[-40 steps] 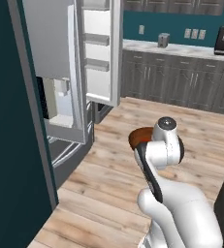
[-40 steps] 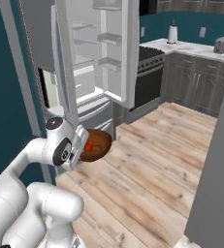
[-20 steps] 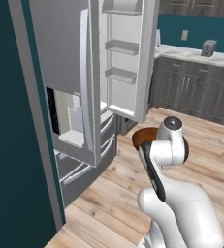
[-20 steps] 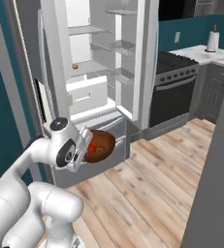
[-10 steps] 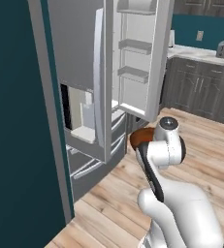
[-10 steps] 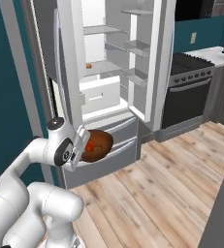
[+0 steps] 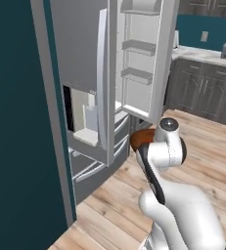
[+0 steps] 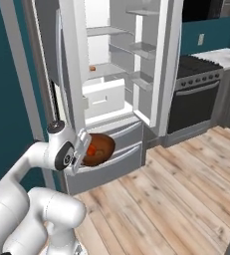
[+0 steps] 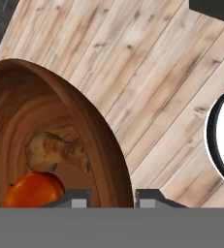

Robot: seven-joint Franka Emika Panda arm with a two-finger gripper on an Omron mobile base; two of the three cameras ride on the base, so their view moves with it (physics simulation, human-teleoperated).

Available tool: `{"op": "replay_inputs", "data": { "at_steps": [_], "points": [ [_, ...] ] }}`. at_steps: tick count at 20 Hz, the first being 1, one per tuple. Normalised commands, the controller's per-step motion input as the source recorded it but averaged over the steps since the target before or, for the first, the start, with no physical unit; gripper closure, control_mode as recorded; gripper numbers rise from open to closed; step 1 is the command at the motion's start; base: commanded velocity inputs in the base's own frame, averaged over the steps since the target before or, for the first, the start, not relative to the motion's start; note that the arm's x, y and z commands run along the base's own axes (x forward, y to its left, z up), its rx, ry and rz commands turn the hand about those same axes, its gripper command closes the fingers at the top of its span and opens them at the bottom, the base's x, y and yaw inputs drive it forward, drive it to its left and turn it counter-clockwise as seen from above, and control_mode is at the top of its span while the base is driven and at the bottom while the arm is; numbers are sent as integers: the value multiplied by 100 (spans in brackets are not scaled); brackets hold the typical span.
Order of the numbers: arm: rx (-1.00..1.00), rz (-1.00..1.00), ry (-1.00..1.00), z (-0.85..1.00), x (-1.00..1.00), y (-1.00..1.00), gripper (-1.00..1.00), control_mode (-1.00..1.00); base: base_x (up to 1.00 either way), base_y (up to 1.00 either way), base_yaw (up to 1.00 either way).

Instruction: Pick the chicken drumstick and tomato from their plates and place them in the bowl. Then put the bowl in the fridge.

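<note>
The first half of the job looked finished: in the hand view the chicken drumstick (image 9: 55, 151) and the tomato (image 9: 33, 189) both lay inside the bowl (image 9: 45, 121), the drumstick resting just above and against the tomato near the wall of the bowl. The tool (image 9: 111, 198) was drawn in narrow and pinched the bowl's rim, one fingertip inside the wall and one outside, so the bowl hung from that edge above the wooden floor (image 9: 152, 72). From the right base view the bowl (image 8: 97, 148) was carried low in front of the arm, level with the fridge's lower drawers and near them, with a spot of red-orange showing inside it. The fridge (image 8: 111, 74) stood with its doors open, white shelves and door racks exposed; a small orange thing sat on one shelf, too small to name. In the left base view the bowl (image 7: 140, 138) showed as a brown edge behind the arm's wrist, beside the open door. What remained, as I judged it, was the last step: raising the bowl to a shelf, setting it down inside and letting go.
</note>
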Motion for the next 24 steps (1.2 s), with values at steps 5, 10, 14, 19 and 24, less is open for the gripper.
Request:
{"op": "replay_inputs", "data": {
  "at_steps": [5, 10, 14, 19, 24],
  "points": [
    [0, 0, 0, 0, 0, 0, 100, 100, 74, -18, -7],
    [0, 0, 0, 0, 0, 0, 100, 100, 75, -6, -12],
    [0, 0, 0, 0, 0, 0, 100, 100, 42, -18, 0],
    [0, 0, 0, 0, 0, 0, 100, 100, 46, -35, 14],
    [0, 0, 0, 0, 0, 0, 100, 100, 36, -45, 29]
  ]
}}
